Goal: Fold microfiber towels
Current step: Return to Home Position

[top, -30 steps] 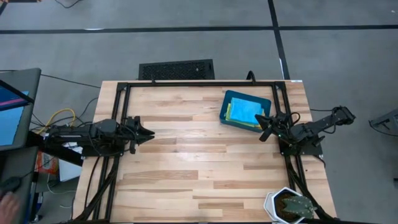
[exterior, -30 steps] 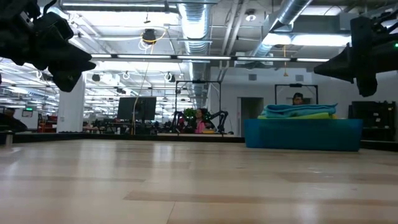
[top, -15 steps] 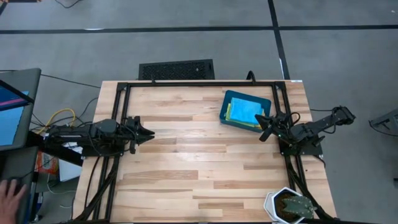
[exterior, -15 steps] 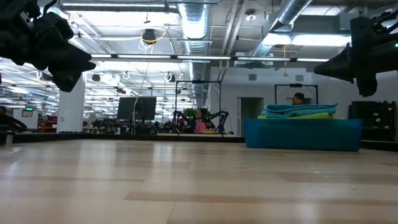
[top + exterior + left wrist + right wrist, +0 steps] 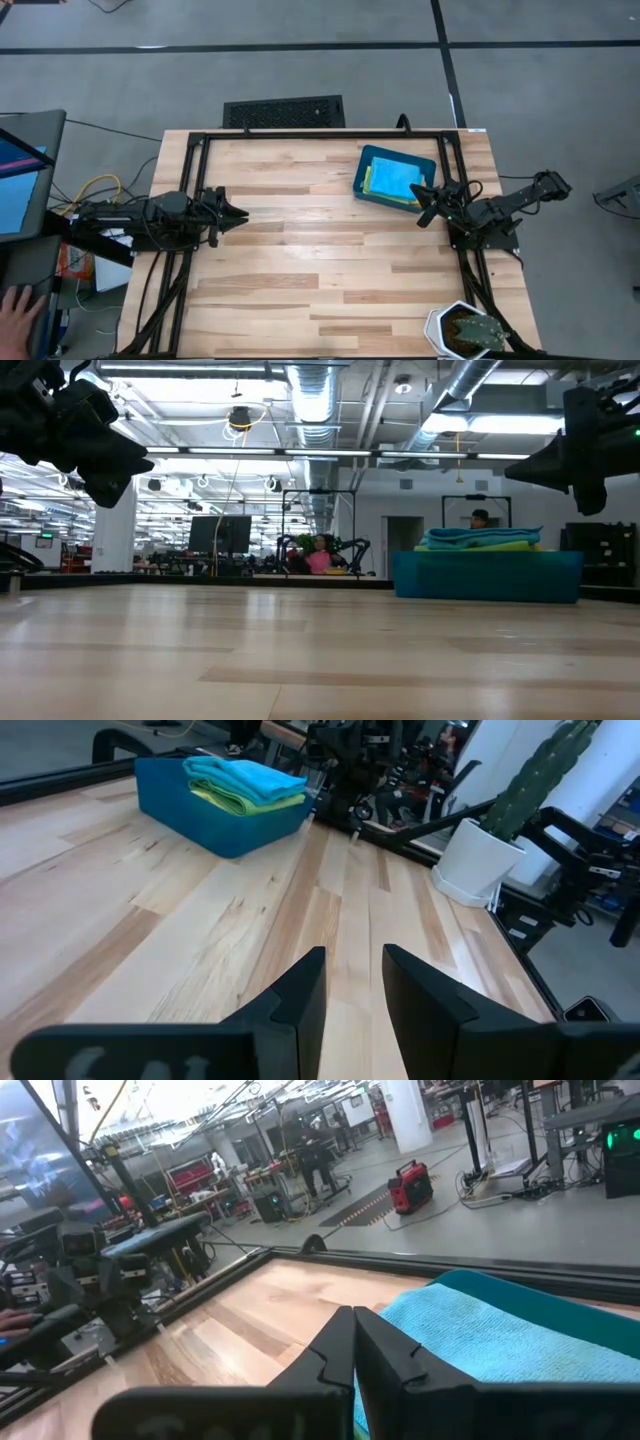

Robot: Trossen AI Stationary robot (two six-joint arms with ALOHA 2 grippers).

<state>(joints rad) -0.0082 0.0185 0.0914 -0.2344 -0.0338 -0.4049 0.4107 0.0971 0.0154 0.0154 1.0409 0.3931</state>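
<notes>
A stack of folded microfiber towels (image 5: 396,181), light blue on top with yellow-green beneath, lies in a dark teal bin (image 5: 362,172) at the table's far right. The low view shows the towels (image 5: 480,538) rising above the bin's wall (image 5: 487,576). My right gripper (image 5: 420,207) hovers shut above the table by the bin's near right corner, with the light blue towel (image 5: 500,1335) just beyond its fingers (image 5: 335,1342). My left gripper (image 5: 244,215) hangs open over the table's left side, far from the bin (image 5: 190,812), with nothing between its fingers (image 5: 300,990).
A potted cactus (image 5: 466,330) in a white pot stands at the table's near right corner. A black frame rail (image 5: 300,133) runs round the table's edges. Bare wood (image 5: 320,250) lies between the arms. A person's hand (image 5: 14,305) shows beyond the table's left side.
</notes>
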